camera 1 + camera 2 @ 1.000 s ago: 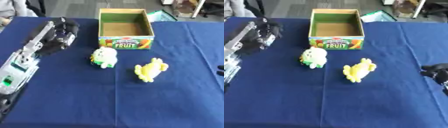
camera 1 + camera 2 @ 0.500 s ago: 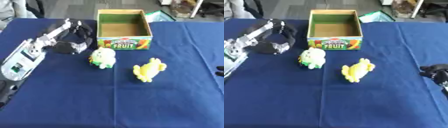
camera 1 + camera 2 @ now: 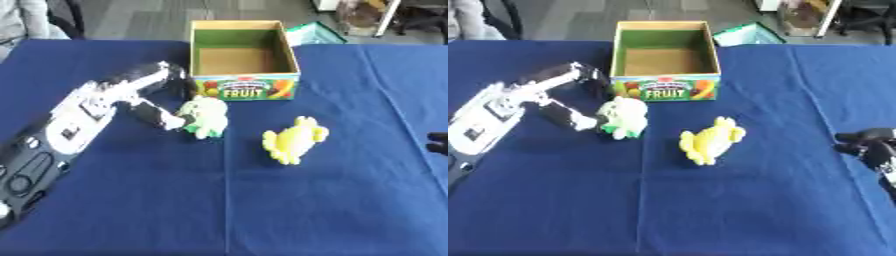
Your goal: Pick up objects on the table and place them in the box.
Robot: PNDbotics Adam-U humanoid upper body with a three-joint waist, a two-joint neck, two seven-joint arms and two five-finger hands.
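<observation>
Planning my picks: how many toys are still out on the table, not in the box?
2. The white-green toy sits before the box, at the left hand; the yellow toy lies to its right. The box looks empty.

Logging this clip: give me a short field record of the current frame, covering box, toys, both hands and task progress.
box: open cardboard fruit box, far centre of the blue table, nothing visible inside
white-green toy: plush just in front of the box's left corner, on the table
yellow toy: plush right of the first, on the table, untouched
left hand: at the white-green toy's left side, thumb and fingers spread around it, not closed
right hand: raised at the right edge, idle; finger state unclear
progress: no toy in the box yet
</observation>
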